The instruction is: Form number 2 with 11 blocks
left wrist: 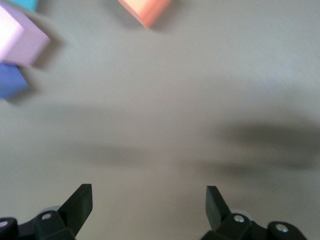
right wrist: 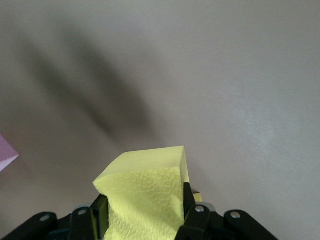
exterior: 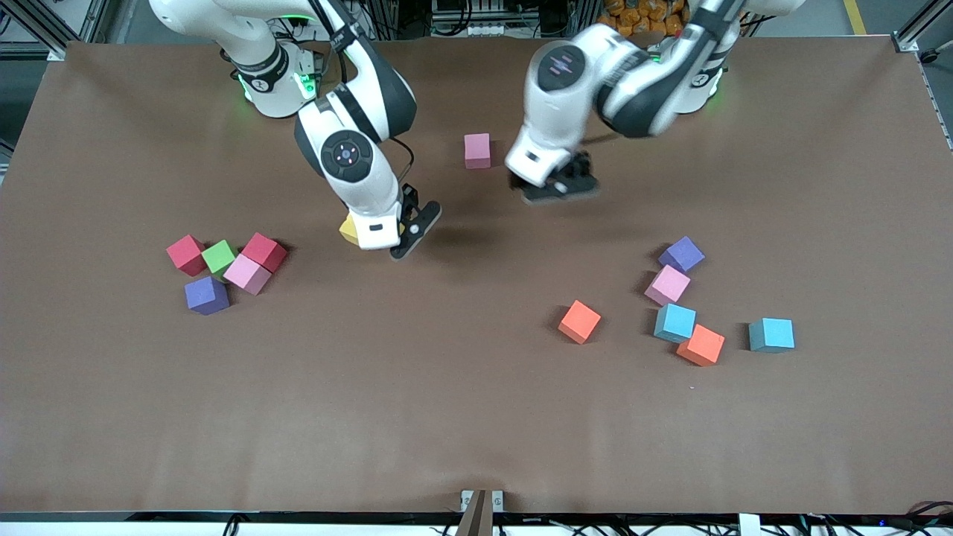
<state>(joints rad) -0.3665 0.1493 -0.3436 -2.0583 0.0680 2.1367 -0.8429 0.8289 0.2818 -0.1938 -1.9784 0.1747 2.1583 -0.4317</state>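
Clamping yellow block (right wrist: 145, 192), right pincer (right wrist: 145, 210) (above table), left pincer (left wrist: 149, 202) wide, empty.

In the front view the yellow block (exterior: 348, 229) shows only as a sliver, the rest covered by the right arm's wrist housing; the right gripper (exterior: 387, 242) that clamps it is largely hidden too, one finger alone showing past the housing. The left arm and the left gripper (exterior: 560, 184), near the lone pink block (exterior: 477, 150), are smeared by motion blur. In the left wrist view the purple block (left wrist: 9, 81), the pink block beside it (left wrist: 20, 35), a light blue block (left wrist: 22, 4) and an orange block (left wrist: 145, 9) are all cut by the frame's edges. In the right wrist view a pink corner (right wrist: 6, 156) is cut by the edge.
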